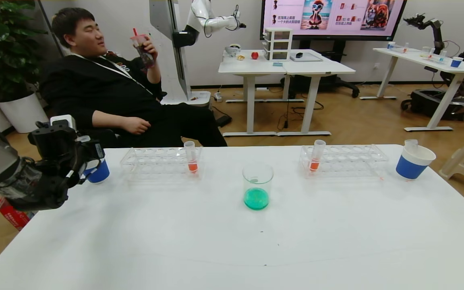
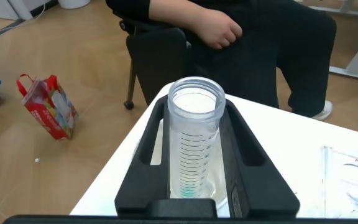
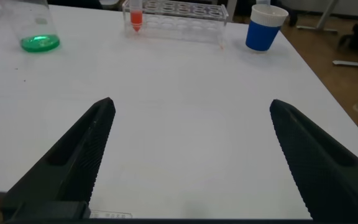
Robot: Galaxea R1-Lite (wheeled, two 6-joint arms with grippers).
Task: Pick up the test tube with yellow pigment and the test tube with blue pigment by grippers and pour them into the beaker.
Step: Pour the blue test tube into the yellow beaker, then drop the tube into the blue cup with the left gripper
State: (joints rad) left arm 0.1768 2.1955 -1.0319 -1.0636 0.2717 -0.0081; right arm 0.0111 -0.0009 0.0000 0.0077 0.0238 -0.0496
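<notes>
On my left wrist feed, the left gripper (image 2: pixel 194 186) is clamped tight on a clear graduated tube (image 2: pixel 194 146), its black fingers (image 2: pixel 148 162) pressed against either side. The tube stands upright between them, open mouth up, almost drained, with only a trace of bluish-green liquid at the tip. From the head camera I see that left gripper (image 1: pixel 85 163) at the table's far left corner, the arm bent in from the left edge with the wrist roughly level, right beside a blue-banded paper cup (image 1: pixel 97 172).

My right gripper (image 3: pixel 191 162) hangs above the bare near-right part of the white table (image 3: pixel 185 112), jaws spread wide with nothing between them. It does not show in the head view.

The beaker (image 1: pixel 257 186) stands upright mid-table, well apart from both grippers, with a shallow pool of green liquid at the bottom. Behind it to the left sits a clear rack (image 1: pixel 160 162) carrying one tube of orange-red liquid (image 1: pixel 191 158); behind it to the right, a second rack (image 1: pixel 342 160) with another orange-red tube (image 1: pixel 316 156). A second blue-banded cup (image 1: pixel 414 162) sits at the far right, with a clear tube end poking over its rim; I cannot tell which tube that is.
</notes>
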